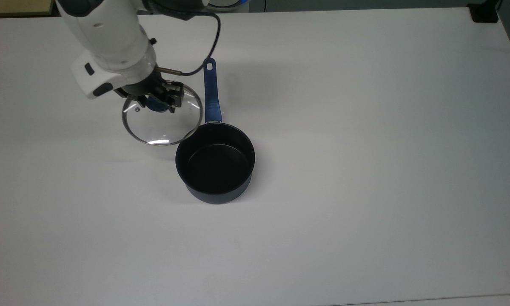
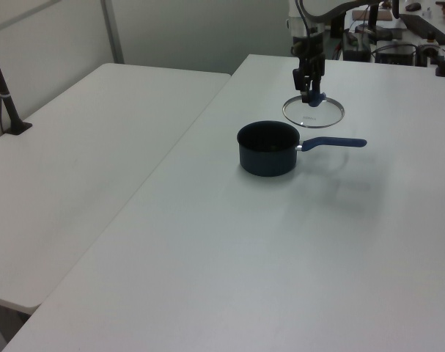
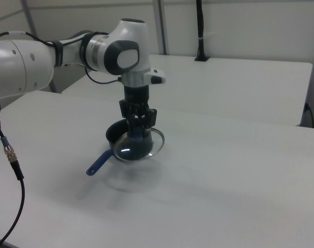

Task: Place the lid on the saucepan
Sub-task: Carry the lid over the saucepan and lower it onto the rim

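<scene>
My gripper [image 1: 156, 102] is shut on the blue knob of the glass lid [image 1: 163, 123] and holds it in the air. The lid's steel rim nearly meets the saucepan [image 1: 215, 163] at the pan's upper left in the top view. The saucepan stands upright on the white table, dark outside and black inside, its long blue handle [image 1: 211, 91] pointing toward the top view's top. In the left view the lid [image 2: 314, 114] hangs behind the saucepan [image 2: 267, 147], below the gripper [image 2: 311, 94]. In the right view the lid [image 3: 140, 146] partly covers the saucepan [image 3: 115, 135] under the gripper [image 3: 138, 127].
The white table [image 1: 365, 170] stretches wide to the top view's right and bottom. A second white table [image 2: 90, 147] adjoins it on the left view's left. A black post [image 2: 2, 88] stands at that table's far left. A loose cable [image 3: 12, 160] hangs at the right view's left.
</scene>
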Robot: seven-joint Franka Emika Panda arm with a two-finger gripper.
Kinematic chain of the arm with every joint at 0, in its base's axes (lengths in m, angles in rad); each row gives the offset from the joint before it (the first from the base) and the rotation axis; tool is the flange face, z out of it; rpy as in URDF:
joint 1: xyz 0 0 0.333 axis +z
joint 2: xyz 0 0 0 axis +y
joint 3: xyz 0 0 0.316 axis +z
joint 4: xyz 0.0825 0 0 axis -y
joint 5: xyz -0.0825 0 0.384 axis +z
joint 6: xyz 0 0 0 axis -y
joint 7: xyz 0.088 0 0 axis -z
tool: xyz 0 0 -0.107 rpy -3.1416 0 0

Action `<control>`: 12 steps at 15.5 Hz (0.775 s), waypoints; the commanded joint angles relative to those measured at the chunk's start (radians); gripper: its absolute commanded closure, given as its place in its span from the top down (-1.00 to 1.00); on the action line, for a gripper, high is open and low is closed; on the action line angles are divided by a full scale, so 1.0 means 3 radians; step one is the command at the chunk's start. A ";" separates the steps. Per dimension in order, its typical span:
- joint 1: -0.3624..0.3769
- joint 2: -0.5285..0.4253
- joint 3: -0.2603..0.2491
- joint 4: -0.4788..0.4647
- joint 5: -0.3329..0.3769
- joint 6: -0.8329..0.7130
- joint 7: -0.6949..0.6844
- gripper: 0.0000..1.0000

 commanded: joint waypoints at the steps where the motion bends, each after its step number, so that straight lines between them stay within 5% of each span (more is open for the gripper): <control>1: 0.0022 0.0092 0.0044 0.0246 0.0091 -0.0071 0.0272 -0.08; 12: 0.0195 0.0179 0.0074 0.0267 0.0143 0.0369 0.0835 -0.08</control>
